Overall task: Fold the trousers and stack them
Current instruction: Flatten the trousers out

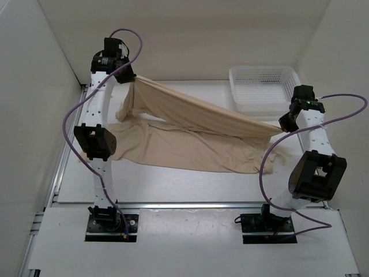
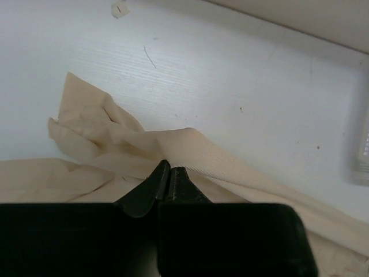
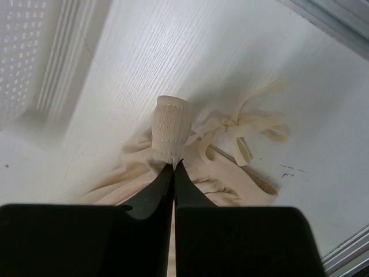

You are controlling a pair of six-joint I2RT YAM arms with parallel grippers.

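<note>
The beige trousers (image 1: 190, 135) hang stretched between my two grippers, with the lower leg lying wrinkled on the white table. My left gripper (image 1: 131, 75) is shut on one leg end at the far left, held above the table. In the left wrist view the left gripper (image 2: 169, 168) pinches the fabric (image 2: 190, 147), which runs off to the right. My right gripper (image 1: 282, 128) is shut on the waistband at the right. In the right wrist view the right gripper (image 3: 174, 164) clamps the ribbed waistband (image 3: 171, 128), and the drawstring bow (image 3: 245, 127) lies below on the table.
A white mesh basket (image 1: 263, 86) stands at the back right of the table, close behind the right gripper. Purple cables loop around both arms. A metal rail (image 1: 190, 205) runs along the near table edge.
</note>
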